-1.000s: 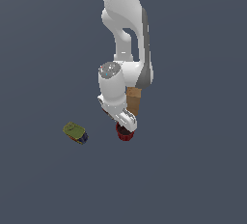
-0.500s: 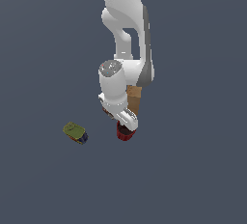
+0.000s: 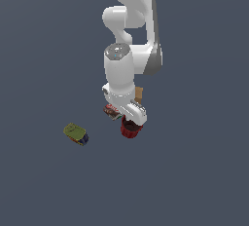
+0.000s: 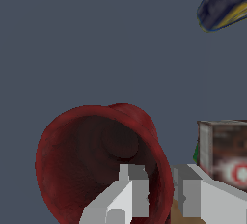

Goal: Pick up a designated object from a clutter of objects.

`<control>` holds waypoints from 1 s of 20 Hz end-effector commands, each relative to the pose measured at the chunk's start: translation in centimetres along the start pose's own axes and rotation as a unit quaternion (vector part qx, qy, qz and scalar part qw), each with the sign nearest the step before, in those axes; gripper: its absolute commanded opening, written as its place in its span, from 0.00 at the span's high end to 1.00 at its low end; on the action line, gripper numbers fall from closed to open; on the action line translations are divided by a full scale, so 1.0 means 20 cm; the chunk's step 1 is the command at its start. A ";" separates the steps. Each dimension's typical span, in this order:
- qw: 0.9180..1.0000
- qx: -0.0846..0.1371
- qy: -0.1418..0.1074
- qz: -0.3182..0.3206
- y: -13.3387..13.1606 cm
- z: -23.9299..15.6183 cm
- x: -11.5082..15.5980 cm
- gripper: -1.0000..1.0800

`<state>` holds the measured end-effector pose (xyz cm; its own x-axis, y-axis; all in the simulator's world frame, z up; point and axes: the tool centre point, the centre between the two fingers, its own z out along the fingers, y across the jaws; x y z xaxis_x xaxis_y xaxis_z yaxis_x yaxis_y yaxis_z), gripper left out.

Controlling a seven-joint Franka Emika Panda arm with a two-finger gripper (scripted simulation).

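the gripper straddles the near wall of the red cup beside the labelled box, fingers apparently pinching its rim; likely light, stiff, slippery.

In the exterior view the white arm's wrist covers most of the tall tan cardboard box behind the dark red round cup, plus the cup's top and part of the small red-and-brown labelled box beside it. In the wrist view the picture's edge cuts off the cup, the labelled box and the green-yellow tin. The tin's label is too small to read.
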<state>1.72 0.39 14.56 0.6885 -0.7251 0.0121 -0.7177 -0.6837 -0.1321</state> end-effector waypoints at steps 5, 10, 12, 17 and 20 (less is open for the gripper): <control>1.000 0.000 0.002 0.000 -0.13 -0.31 -0.07 1.00; 1.000 -0.001 0.001 0.000 -0.24 -0.57 -0.12 1.00; 1.000 -0.001 0.001 0.000 -0.28 -0.67 -0.14 1.00; 1.000 -0.002 0.001 0.000 -0.39 -0.91 -0.20 1.00; 1.000 -0.002 0.000 0.000 -0.46 -1.06 -0.23 1.00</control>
<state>2.90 7.64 34.95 0.6892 -0.7245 0.0110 -0.7178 -0.6847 -0.1266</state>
